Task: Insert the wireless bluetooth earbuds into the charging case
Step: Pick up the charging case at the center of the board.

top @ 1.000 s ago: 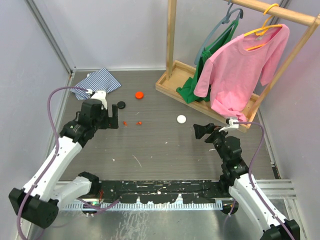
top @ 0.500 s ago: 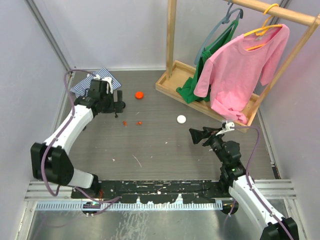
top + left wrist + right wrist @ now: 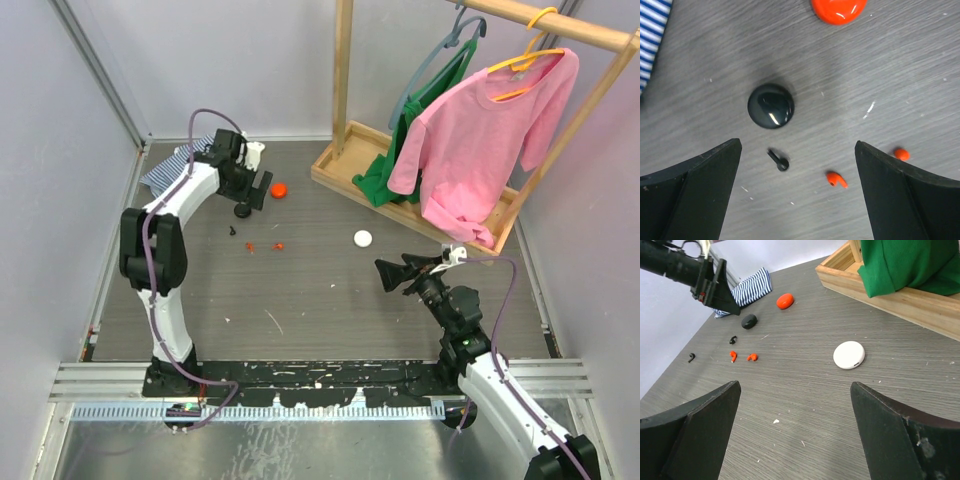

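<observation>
Two red-orange earbuds (image 3: 836, 179) (image 3: 900, 154) and a black earbud (image 3: 778, 160) lie loose on the grey table, just below a round black puck (image 3: 771, 105). A round orange puck (image 3: 838, 7) lies beyond it. My left gripper (image 3: 797, 147) is open and empty, hovering by the black puck. In the top view it (image 3: 257, 188) sits between the black puck (image 3: 242, 210) and the orange puck (image 3: 279, 189). My right gripper (image 3: 795, 387) is open and empty, short of a round white puck (image 3: 849, 354). A second black earbud (image 3: 691, 357) lies further left. No white earbud shows.
A blue-striped cloth (image 3: 180, 165) lies at the back left corner. A wooden clothes rack base (image 3: 345, 165) stands at the back right, with a pink shirt (image 3: 480, 140) and a green garment (image 3: 385, 180) hanging over it. Grey walls enclose the table.
My left arm has swung away from me and to the right, from beside the earbuds to over the black puck. My right gripper has moved slightly left.
</observation>
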